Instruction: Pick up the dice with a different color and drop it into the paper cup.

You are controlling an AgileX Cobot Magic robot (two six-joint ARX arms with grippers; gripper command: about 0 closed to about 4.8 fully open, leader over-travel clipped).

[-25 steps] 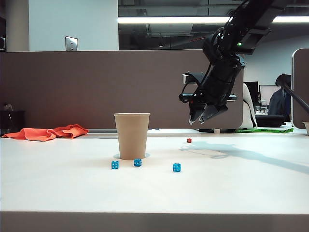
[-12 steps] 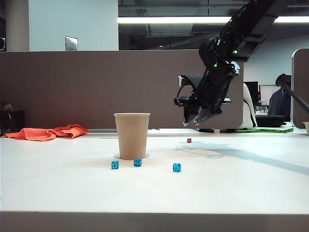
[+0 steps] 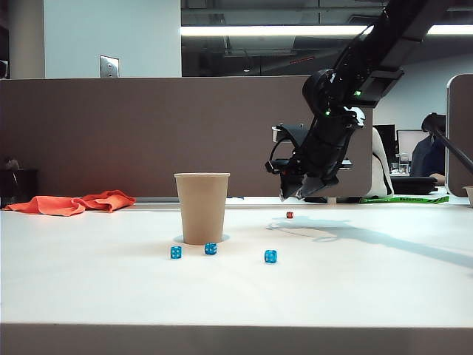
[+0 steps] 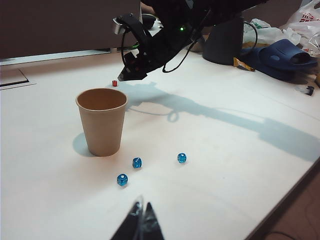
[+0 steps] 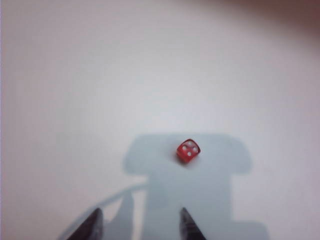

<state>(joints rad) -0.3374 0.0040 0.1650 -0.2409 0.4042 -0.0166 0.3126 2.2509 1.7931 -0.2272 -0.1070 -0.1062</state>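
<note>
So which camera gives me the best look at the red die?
The right wrist view: the red die sits large and unobstructed, pips readable. The exterior view and left wrist view show only a tiny red speck.

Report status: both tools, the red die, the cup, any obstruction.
Right tool open, above red die, nothing held. Left tool shut, parked well above the table. Paper cup upright. Nothing obstructing.

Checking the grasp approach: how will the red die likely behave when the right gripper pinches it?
The red die is tiny against the open right gripper hovering above it, so it may squirt sideways if pinched off-centre. It looks rigid and glossy, probably slippery. Resting flat on the table, it should slide rather than roll.
</note>
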